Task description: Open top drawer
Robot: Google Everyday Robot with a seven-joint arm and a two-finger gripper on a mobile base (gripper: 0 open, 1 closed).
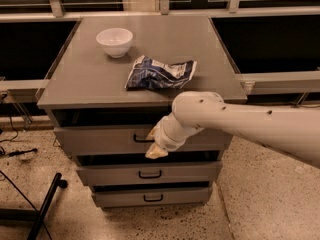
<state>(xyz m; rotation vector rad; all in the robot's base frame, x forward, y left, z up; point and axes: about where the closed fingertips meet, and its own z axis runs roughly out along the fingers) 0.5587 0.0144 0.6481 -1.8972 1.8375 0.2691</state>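
The top drawer [100, 140] is the tallest grey front, just under the cabinet top, with a dark gap above it. Its small black bar handle [140, 139] shows only at its left end; the rest is hidden behind my gripper [153, 145]. The gripper sits right at the handle, at the centre of the drawer front, on the end of my white arm [240, 126], which reaches in from the right. Whether it touches the handle I cannot tell.
Two shallower grey drawers [148, 173] [152, 197] sit below. On the cabinet top [165, 39] stand a white bowl [114, 41] and a crumpled blue chip bag [160, 74]. A black stand leg [45, 209] lies on the floor at left. Rails run behind.
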